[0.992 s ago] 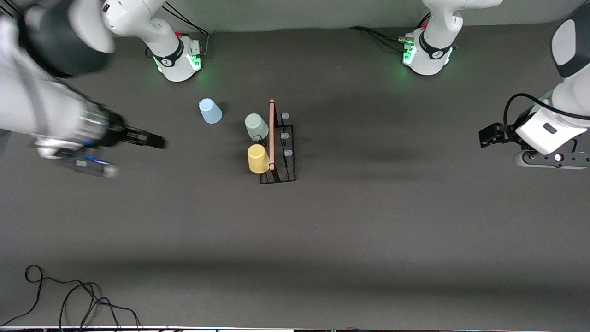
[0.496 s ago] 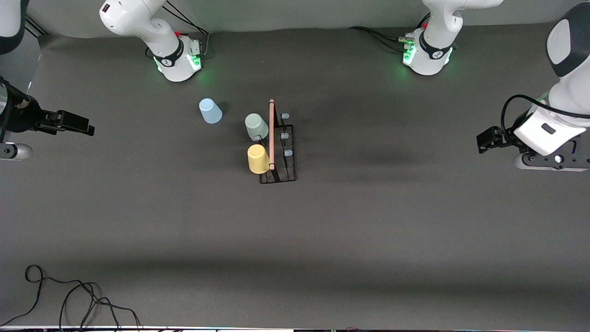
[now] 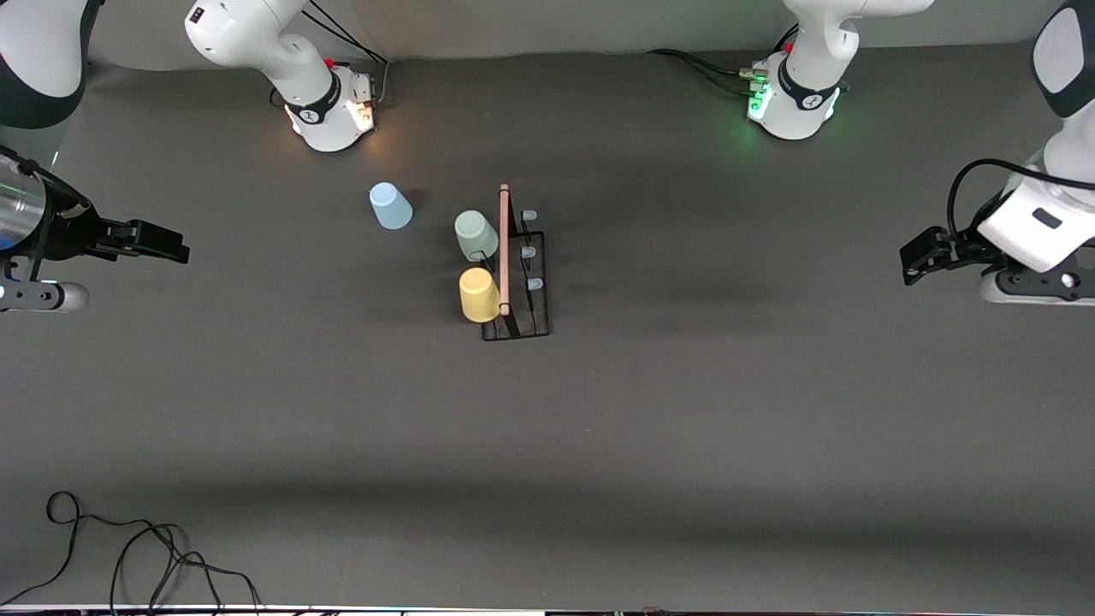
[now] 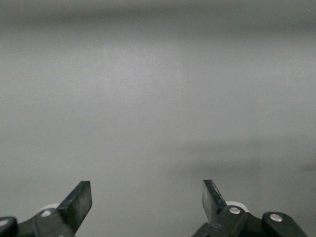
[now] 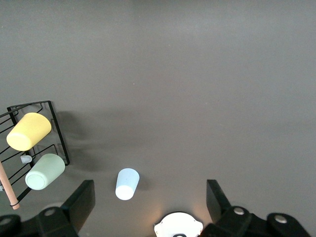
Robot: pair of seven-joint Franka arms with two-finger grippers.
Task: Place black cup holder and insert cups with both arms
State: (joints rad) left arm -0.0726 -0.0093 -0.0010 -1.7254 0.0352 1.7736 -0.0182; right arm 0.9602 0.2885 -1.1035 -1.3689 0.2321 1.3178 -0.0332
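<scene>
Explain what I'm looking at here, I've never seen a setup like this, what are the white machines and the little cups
Two white robot arms work at a dark table. One picture looks down from a high camera facing them; the other two come from cameras on each arm's wrist. In the middle stands a black cup holder with a wooden handle. A pale green cup and a yellow cup hang on its pegs; a light blue cup stands alone on the table, toward the right arm's end. The right gripper and left gripper wait at the table's ends, open, holding nothing.

Black cup holder (image 3: 516, 287) upright mid-table — green cup (image 3: 476, 235), yellow cup (image 3: 479, 294) on pegs — blue cup (image 3: 390, 206) apart.
</scene>
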